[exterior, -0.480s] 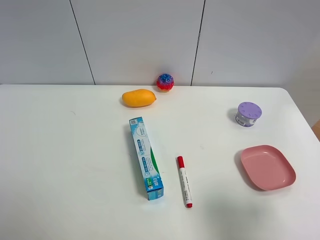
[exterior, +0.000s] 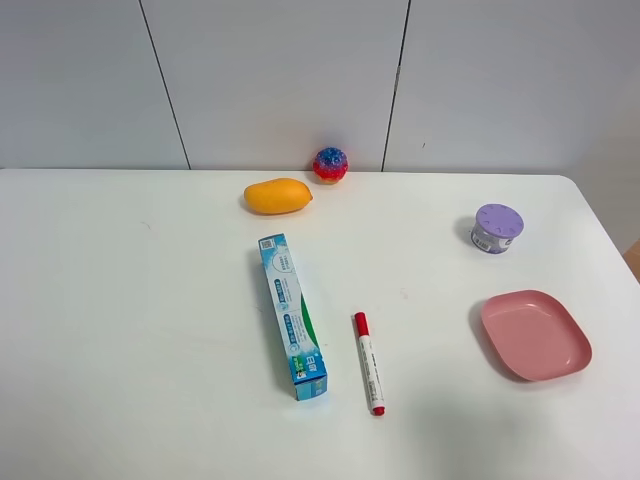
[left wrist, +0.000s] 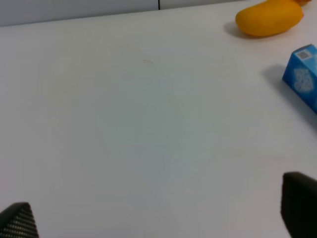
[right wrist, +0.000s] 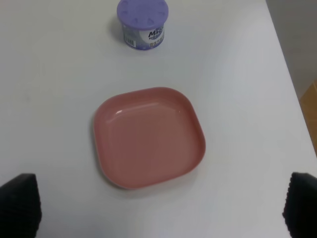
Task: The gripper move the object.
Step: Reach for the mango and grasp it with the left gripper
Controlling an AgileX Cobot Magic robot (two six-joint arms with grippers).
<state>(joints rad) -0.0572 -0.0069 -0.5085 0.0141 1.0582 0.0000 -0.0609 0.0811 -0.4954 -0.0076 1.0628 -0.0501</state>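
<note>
The orange-yellow mango-shaped object (exterior: 277, 195) lies on the white table near the back wall, left of a red-blue speckled ball (exterior: 330, 164). It also shows in the left wrist view (left wrist: 269, 18), far from the fingers. My left gripper (left wrist: 158, 218) is open and empty over bare table; only its black fingertips (left wrist: 20, 222) show. My right gripper (right wrist: 158, 208) is open and empty, its fingertips (right wrist: 19, 203) spread wide in front of a pink plate. Neither arm shows in the exterior view.
A blue toothpaste box (exterior: 292, 315) and a red-capped marker (exterior: 368, 362) lie mid-table. A purple-lidded tub (exterior: 497, 228) and the empty pink plate (exterior: 535, 334) are at the right, near the table's right edge. The box's end shows in the left wrist view (left wrist: 302, 74).
</note>
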